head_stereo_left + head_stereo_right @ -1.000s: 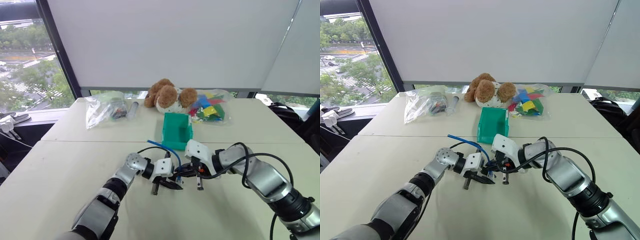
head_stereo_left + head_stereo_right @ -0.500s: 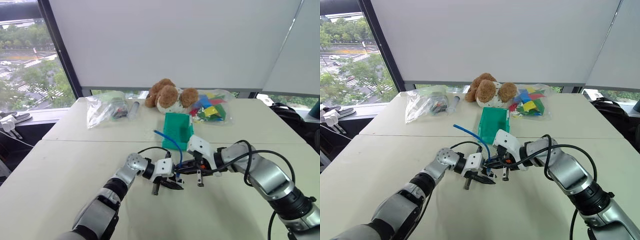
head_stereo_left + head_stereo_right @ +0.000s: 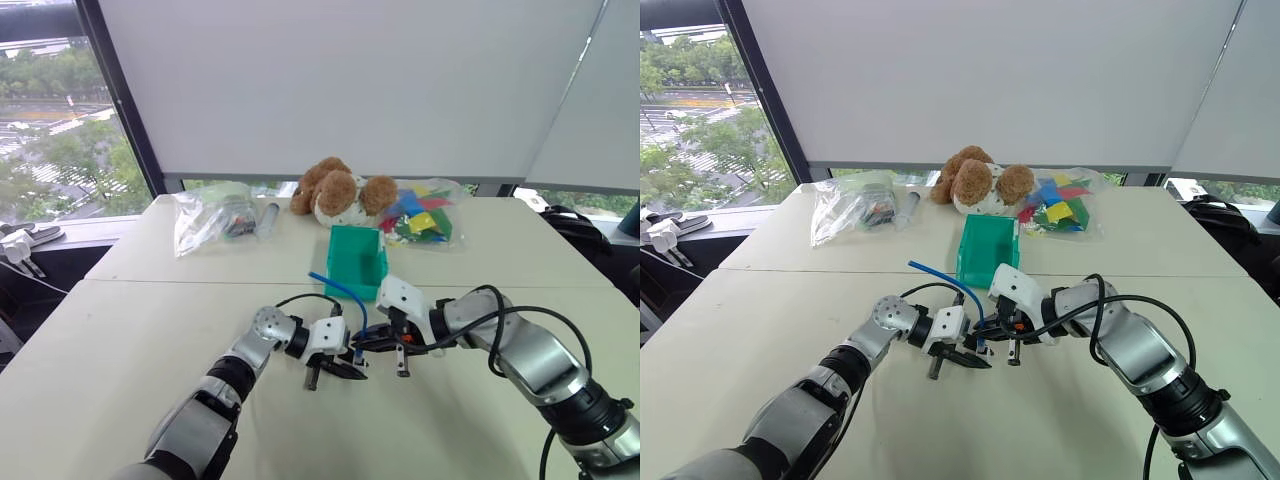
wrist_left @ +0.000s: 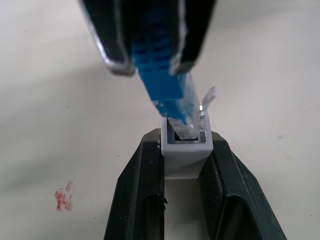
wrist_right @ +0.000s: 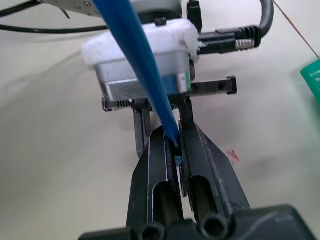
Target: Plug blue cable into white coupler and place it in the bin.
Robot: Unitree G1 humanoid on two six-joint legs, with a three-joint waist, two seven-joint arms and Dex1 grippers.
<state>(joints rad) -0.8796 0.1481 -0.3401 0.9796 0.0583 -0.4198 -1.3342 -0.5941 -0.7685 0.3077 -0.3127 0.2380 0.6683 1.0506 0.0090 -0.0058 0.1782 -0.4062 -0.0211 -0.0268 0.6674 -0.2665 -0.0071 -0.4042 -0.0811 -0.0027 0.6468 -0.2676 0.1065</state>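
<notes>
cable (image 3: 338,290): thin, bright blue and bendy. It looks very light. The free end sticks up in the air toward 11 o'clock from the claws, so it can flop about. Best to hold it right behind the plug, where it is stiffest.
plug (image 4: 187,117): small and clear, with a thin clip on one side. That clip looks easy to snap, so push straight in, not sideways.
coupler (image 4: 184,152): a tiny white box, hard and smooth. It could slip if it is held loosely. Hold it by its two flat sides, with the open hole facing the plug.
left claw (image 4: 183,172): nearly closed, squeezing the coupler between its two black fingers. The hole points up at the plug.
right claw (image 5: 176,150): pinched tight on the cable, just behind the plug. It sits at 3 o'clock from the left claw, nose to nose with it.
plug and coupler: the plug tip is in the mouth of the hole. I think it is not all the way in yet, since much of the plug is above the rim.
bin (image 3: 355,262): green box, open on top, at 12 o'clock from the claws, near them on the table (image 3: 120,340). Nothing blue or white can be seen in it.
where things are: cable and coupler are both held up over the table, in the middle, between the two arms.
</notes>
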